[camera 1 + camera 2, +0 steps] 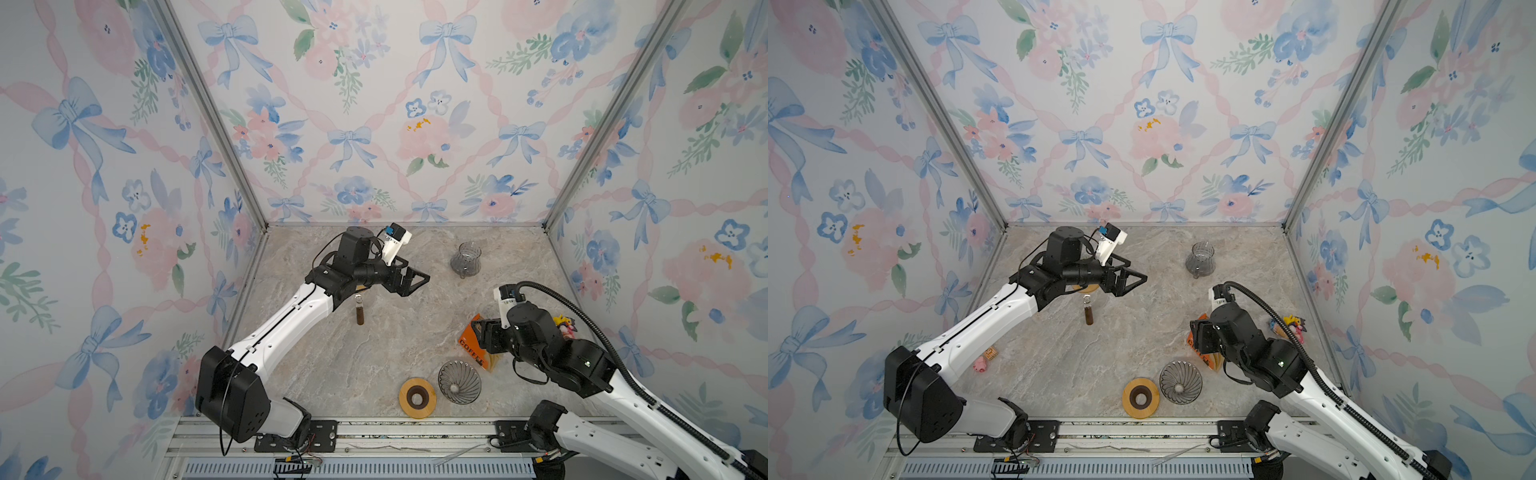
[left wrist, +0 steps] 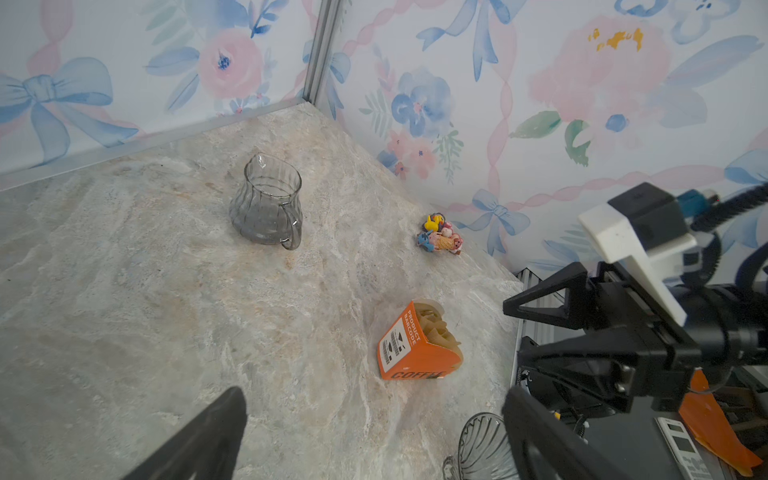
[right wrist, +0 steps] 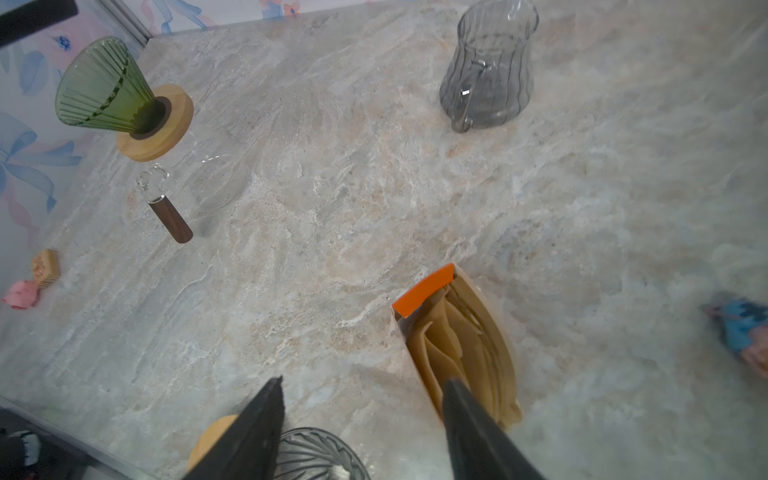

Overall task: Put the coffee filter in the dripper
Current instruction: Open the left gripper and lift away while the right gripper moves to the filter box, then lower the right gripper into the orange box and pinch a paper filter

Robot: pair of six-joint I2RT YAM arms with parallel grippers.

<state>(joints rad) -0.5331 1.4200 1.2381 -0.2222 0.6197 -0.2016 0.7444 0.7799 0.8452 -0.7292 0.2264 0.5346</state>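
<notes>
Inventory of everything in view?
carafe: 1, grey, back right
filter box: 1, orange, right side
filters: several, brown, in filter box
grey dripper: 1, grey, front centre
wooden ring: 1, tan, beside grey dripper
green dripper: 1, green, back left
server: 1, clear, brown handle, near green dripper
toy cluster: 1, multicolour, by right wall
small toys: 2, pink and tan, front left
left gripper: 1, black, open, above back centre
right gripper: 1, black, open, at filter box
</notes>
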